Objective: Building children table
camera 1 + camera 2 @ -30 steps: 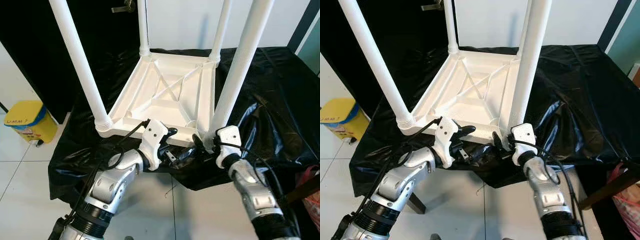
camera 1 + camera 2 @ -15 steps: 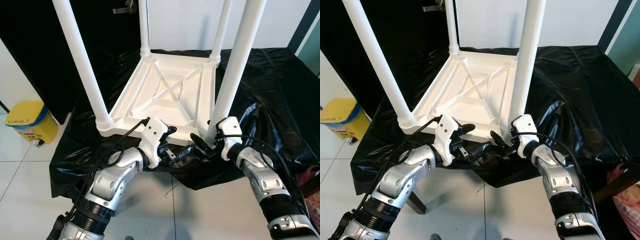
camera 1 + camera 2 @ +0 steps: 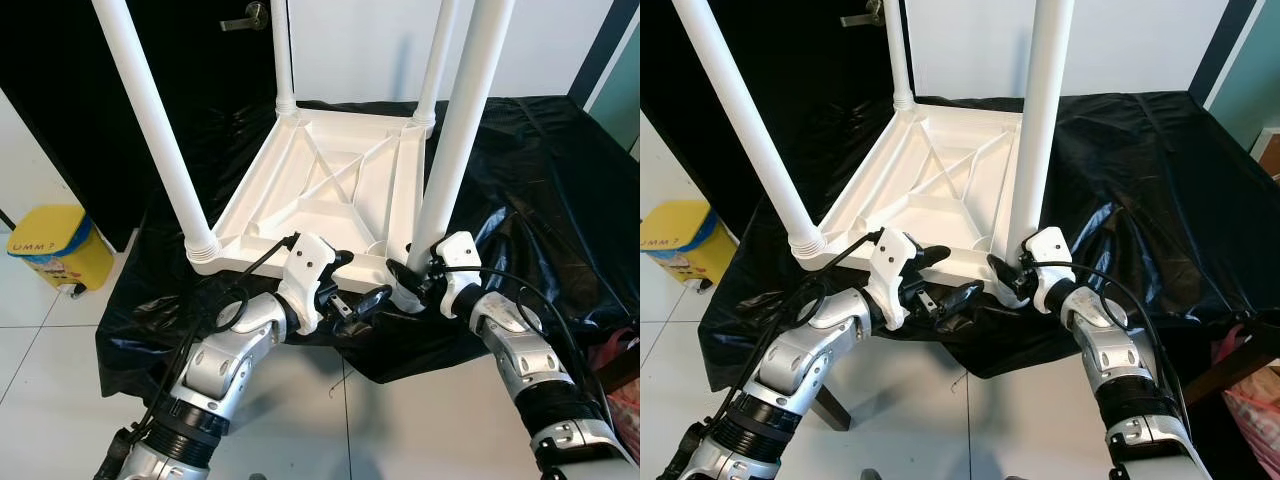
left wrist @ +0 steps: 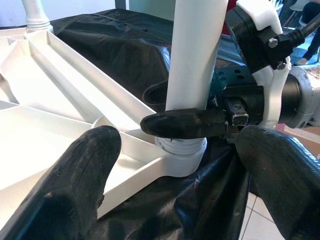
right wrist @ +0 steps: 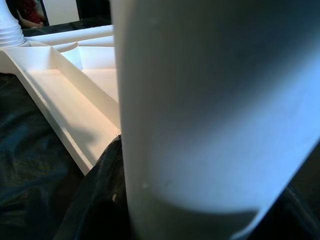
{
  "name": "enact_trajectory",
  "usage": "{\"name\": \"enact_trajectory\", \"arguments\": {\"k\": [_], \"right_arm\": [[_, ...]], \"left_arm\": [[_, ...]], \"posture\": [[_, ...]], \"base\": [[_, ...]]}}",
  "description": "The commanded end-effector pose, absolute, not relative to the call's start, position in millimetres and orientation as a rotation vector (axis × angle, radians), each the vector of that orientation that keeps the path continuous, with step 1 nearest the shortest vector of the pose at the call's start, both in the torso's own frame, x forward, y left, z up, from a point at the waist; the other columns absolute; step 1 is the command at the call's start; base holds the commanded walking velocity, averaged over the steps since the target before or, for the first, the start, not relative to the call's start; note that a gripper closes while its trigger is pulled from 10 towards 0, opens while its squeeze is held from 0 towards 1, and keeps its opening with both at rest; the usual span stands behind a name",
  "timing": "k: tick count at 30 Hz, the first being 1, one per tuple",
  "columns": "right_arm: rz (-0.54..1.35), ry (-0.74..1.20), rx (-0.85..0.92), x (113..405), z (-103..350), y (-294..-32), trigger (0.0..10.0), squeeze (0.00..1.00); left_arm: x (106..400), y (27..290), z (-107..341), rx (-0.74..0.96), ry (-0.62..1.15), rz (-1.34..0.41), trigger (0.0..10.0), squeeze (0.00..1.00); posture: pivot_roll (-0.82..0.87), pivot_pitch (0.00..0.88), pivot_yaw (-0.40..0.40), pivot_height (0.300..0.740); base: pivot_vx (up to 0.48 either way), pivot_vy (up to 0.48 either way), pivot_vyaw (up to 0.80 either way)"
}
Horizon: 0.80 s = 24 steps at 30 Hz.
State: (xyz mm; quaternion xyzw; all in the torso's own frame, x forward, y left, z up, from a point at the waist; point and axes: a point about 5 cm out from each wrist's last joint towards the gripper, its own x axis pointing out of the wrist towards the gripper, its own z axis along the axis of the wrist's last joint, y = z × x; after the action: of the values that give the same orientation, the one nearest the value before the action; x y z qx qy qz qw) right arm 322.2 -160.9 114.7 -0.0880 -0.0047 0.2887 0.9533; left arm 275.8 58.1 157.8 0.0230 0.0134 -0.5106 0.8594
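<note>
**Upside-down table on a black cloth**

Seen from the left eye: a white table (image 3: 330, 190) lying upside down on a black cloth (image 3: 540, 190), with four white legs pointing up. Near right leg (image 3: 455, 130) standing tall at the front corner. Right gripper (image 3: 408, 284) pressed around the bottom of that leg, one black finger in front, clamped on it. Left gripper (image 3: 358, 296) just beside it, at the table's front edge, fingers spread wide and holding nothing. Near left leg (image 3: 160, 130) at the other front corner, well apart from both grippers. A yellow bin (image 3: 50, 245) on the tiled floor (image 3: 40, 350) to the left. A dark door with a handle (image 3: 245, 17) behind.

Seen from the right eye: same scene. Near right leg blocking part of the table's far side. A brown stick-like thing (image 3: 1225, 365) low on the right, too unclear to name.

Seen from the left wrist: two fat black fingers (image 4: 70, 185) far apart, close to the camera. Between them, the leg's ribbed bottom sitting in the table corner. A finger of the right gripper lying across the leg.

Seen from the right wrist: leg very close, hiding most of the picture. Table rim and black cloth beside it.
</note>
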Motion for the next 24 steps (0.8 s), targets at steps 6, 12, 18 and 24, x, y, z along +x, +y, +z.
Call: {"name": "enact_trajectory", "arguments": {"k": [6,12,18,24], "right_arm": [[0.474,0.037,-0.200,320,99,-160,10.0,0.00],[0.364,0.022,-0.161,317,94,-150,10.0,0.00],[0.291,0.013,-0.104,312,91,-139,10.0,0.00],[0.121,0.021,-0.070,309,87,-136,10.0,0.00]], "left_arm": [[273,58,159,0.045,0.019,-1.105,10.0,0.00],[272,58,158,0.042,0.022,-1.108,10.0,0.00],[271,57,157,0.038,0.026,-1.111,10.0,0.00],[270,57,156,0.034,0.031,-1.113,10.0,0.00]], "posture": [[-0.01,0.000,-0.002,0.740],[-0.01,0.000,0.000,0.740],[-0.01,0.000,-0.001,0.740],[-0.01,0.000,-0.004,0.740]], "base": [[0.000,0.000,0.00],[0.000,0.000,0.00],[0.000,0.000,0.00],[0.000,0.000,0.00]]}}
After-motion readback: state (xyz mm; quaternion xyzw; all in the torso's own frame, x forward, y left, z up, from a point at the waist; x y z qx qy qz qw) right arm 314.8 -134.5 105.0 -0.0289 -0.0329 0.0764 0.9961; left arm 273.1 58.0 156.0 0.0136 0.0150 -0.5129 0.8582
